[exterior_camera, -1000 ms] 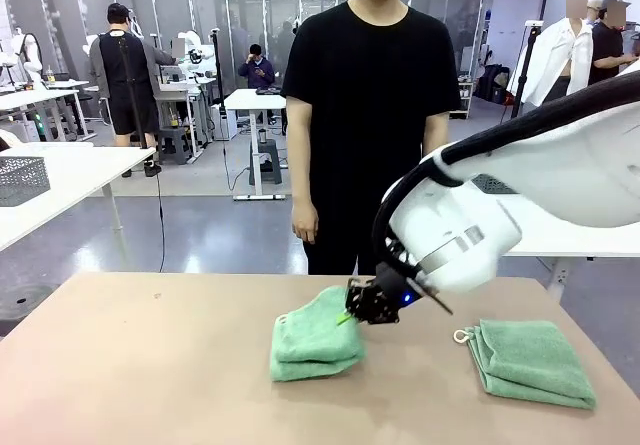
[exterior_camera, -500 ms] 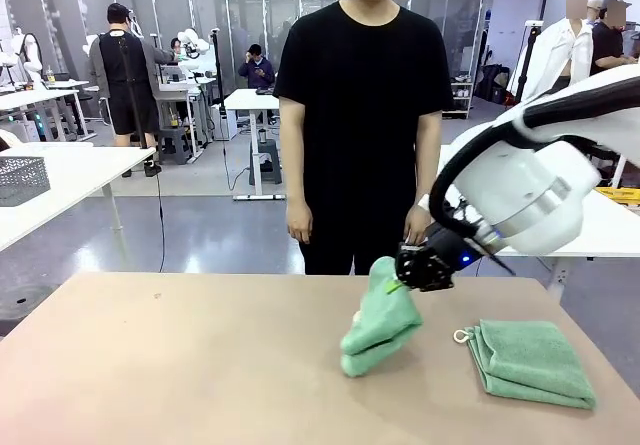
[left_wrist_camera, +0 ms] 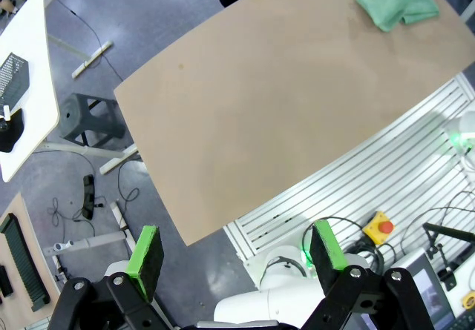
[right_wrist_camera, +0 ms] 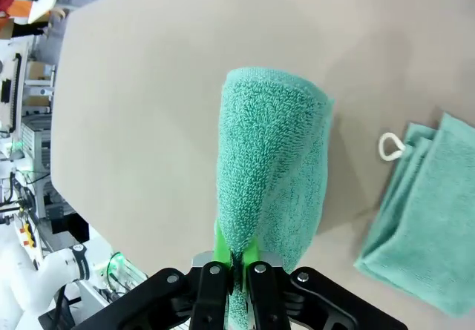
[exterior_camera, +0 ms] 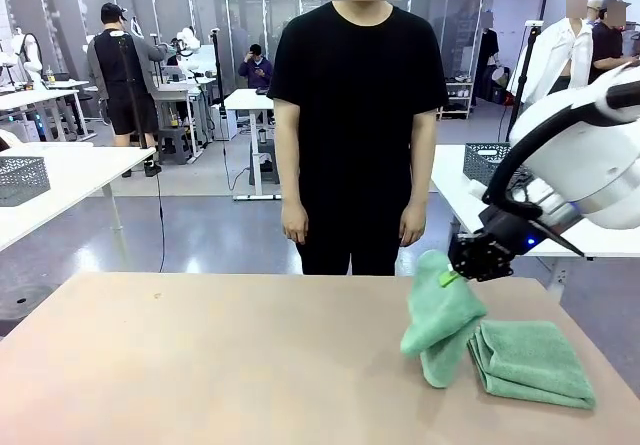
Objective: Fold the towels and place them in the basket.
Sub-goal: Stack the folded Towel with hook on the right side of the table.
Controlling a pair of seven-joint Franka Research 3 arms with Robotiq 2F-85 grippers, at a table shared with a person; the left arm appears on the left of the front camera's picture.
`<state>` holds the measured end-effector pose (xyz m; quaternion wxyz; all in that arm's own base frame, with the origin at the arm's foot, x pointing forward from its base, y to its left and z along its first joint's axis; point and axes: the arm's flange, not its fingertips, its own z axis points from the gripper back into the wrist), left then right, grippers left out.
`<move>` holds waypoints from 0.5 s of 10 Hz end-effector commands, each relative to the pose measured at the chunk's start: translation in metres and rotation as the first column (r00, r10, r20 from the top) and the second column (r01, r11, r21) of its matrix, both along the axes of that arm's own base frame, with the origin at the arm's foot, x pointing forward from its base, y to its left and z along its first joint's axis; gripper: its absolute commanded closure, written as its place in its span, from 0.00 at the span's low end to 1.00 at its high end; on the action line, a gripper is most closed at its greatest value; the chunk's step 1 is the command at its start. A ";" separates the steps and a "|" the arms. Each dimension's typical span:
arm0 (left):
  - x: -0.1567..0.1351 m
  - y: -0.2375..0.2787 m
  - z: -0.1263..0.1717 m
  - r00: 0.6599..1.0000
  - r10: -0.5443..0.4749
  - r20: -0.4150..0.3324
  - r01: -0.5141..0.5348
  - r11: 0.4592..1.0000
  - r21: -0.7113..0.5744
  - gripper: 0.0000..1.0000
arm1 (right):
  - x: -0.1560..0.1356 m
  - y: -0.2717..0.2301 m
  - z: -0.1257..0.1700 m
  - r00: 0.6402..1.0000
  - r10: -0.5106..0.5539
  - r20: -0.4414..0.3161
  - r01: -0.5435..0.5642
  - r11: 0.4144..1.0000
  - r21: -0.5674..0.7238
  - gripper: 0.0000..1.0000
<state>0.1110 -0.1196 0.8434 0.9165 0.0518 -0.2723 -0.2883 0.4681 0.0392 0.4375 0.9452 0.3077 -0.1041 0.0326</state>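
The right gripper (exterior_camera: 452, 277) hangs above the table (exterior_camera: 180, 365) at its far right, its green pads pressed tight on the top edge of a folded mint-green towel (exterior_camera: 440, 317), which droops from the pinch with its lower end at or just above the tabletop; whether it touches cannot be told. In the right wrist view the pads (right_wrist_camera: 222, 247) nearly vanish into the pile, and the lower end of the cloth is fully in view. A second folded towel (exterior_camera: 530, 359) lies flat on the table just beside the hanging one, towards the near right corner, its small white loop (right_wrist_camera: 390, 146) at the corner nearest the held towel; the frame crops its far side in the wrist view. The left gripper (left_wrist_camera: 236, 251) is high over the table's left end, fingers spread wide with nothing between them. A person (exterior_camera: 358, 115) in black stands at the far edge, arms down. A dark mesh basket (exterior_camera: 492, 163) sits on the white table behind the right arm, largely hidden by it.
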 end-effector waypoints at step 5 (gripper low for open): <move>-0.011 -0.001 0.003 1.000 -0.010 0.012 0.010 1.000 0.001 0.00 | -0.014 -0.066 0.004 0.997 -0.013 0.075 0.020 0.996 -0.092 0.93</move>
